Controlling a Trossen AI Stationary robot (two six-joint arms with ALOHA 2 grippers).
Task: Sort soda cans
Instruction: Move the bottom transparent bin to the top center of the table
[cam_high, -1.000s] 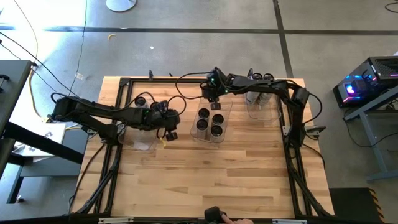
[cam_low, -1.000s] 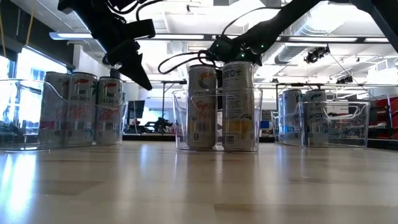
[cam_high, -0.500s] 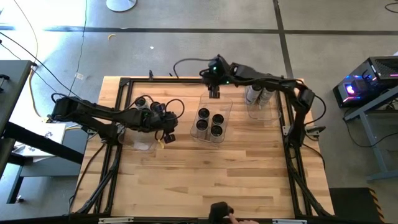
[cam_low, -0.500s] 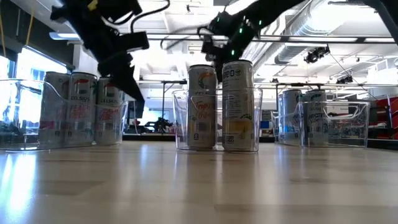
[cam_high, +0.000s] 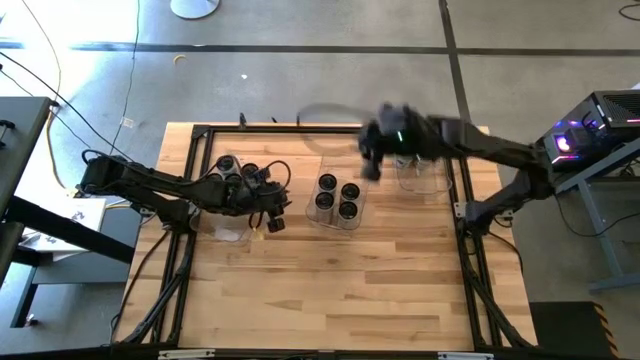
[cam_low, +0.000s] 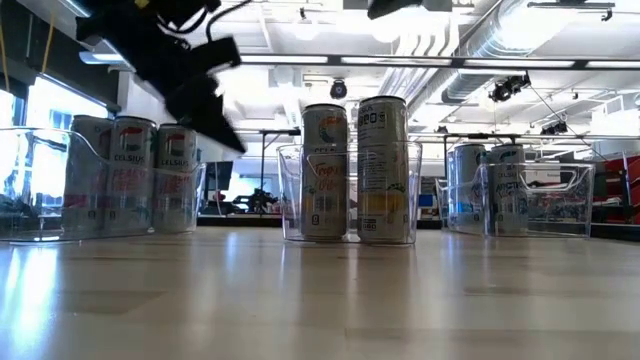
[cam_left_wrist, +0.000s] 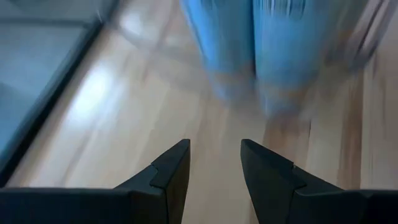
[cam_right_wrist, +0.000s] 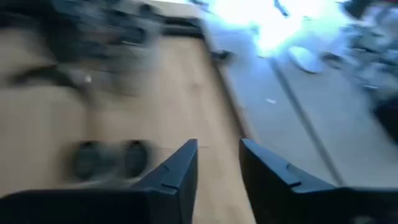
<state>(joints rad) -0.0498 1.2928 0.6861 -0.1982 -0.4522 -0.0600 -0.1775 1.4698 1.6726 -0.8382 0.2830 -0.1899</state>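
At the centre-left of the high view, your left gripper (cam_high: 272, 222) hangs released and empty beside the middle bin (cam_high: 312, 218). Four soda cans (cam_high: 348, 210) stand in that bin. Higher in the frame, your right gripper (cam_high: 372, 165) has left this bin and swings right with fingers apart and nothing held, probably drawing back.

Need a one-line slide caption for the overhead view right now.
Four soda cans in the middle clear bin; left tool empty beside it, right tool empty above its far corner.
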